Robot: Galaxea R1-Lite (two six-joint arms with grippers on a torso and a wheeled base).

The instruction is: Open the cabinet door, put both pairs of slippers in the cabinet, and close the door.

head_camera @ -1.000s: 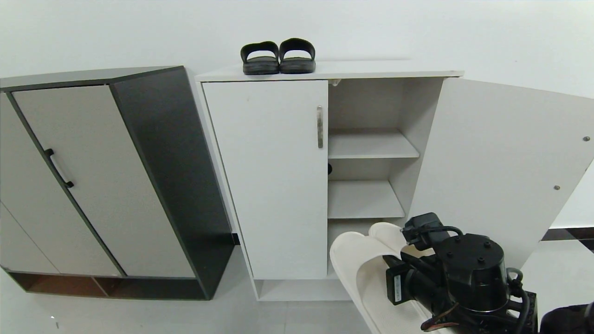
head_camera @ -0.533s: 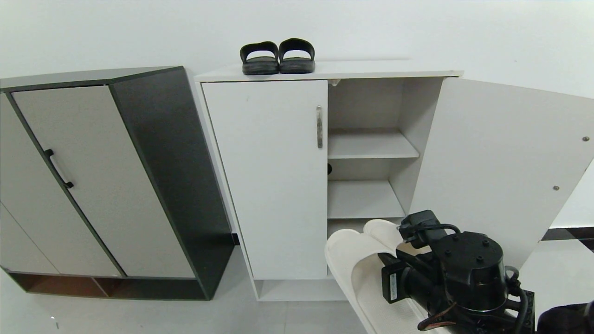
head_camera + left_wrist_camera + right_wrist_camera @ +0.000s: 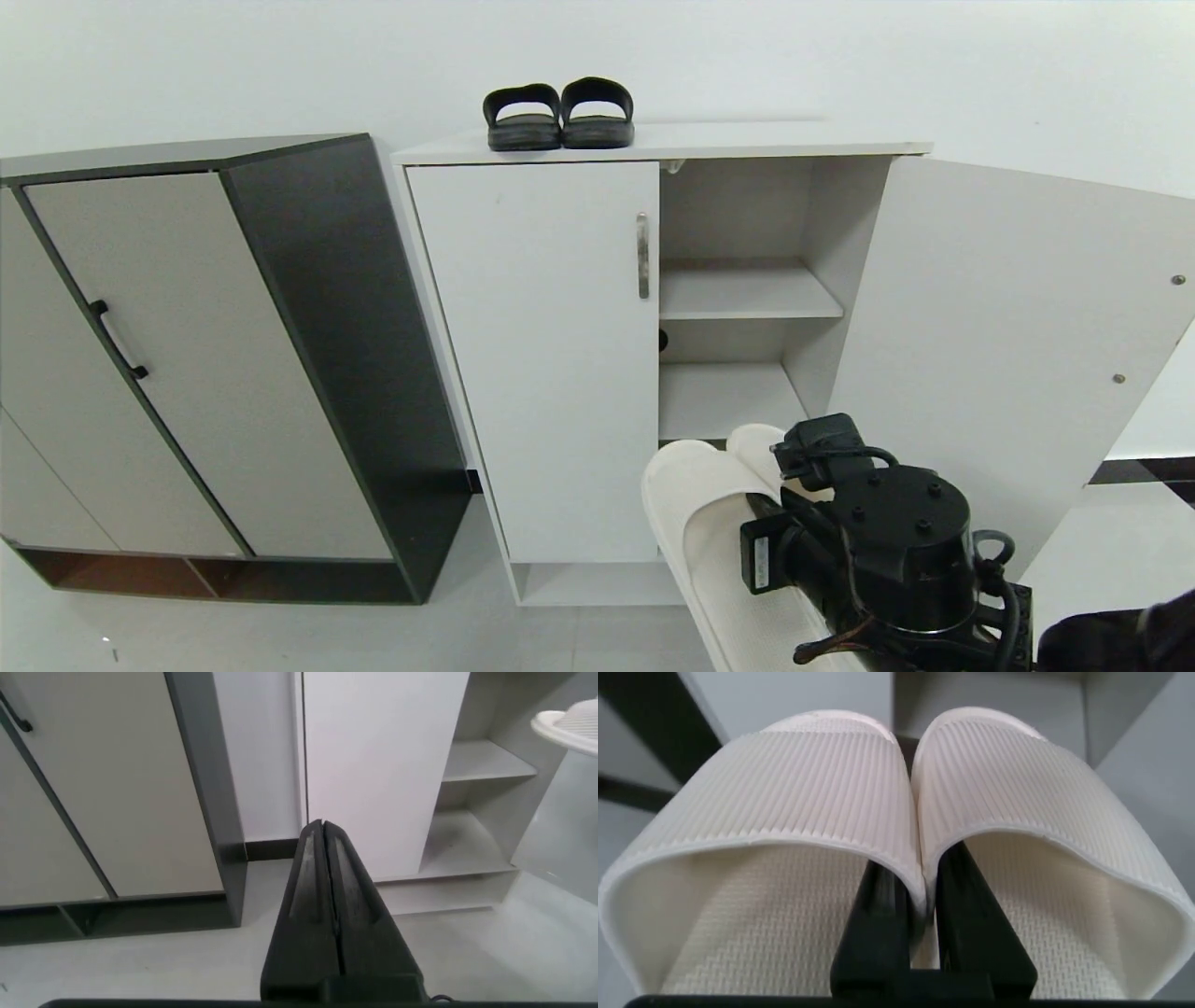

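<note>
A white pair of slippers (image 3: 705, 523) hangs side by side in front of the white cabinet's (image 3: 653, 142) lower open bay, toes toward the shelves. My right gripper (image 3: 920, 901) is shut on the pair's two inner walls, pinched together between its black fingers (image 3: 876, 924). A black pair of slippers (image 3: 558, 114) stands on the cabinet top, toward its left end. The cabinet's right door (image 3: 1008, 345) is swung wide open. My left gripper (image 3: 323, 835) is shut and empty, well above the floor, facing the cabinet's closed left door (image 3: 383, 765).
A grey and black cabinet (image 3: 187, 355) with a closed door stands left of the white one. Inside the open bay are an upper shelf (image 3: 747, 291) and a lower shelf (image 3: 728, 401), both bare. The open door hems in the right arm (image 3: 901, 551) on its right.
My right arm has carried the white slippers up and to the left, closer to the cabinet opening. The black slippers, the door and the left gripper have stayed put.
</note>
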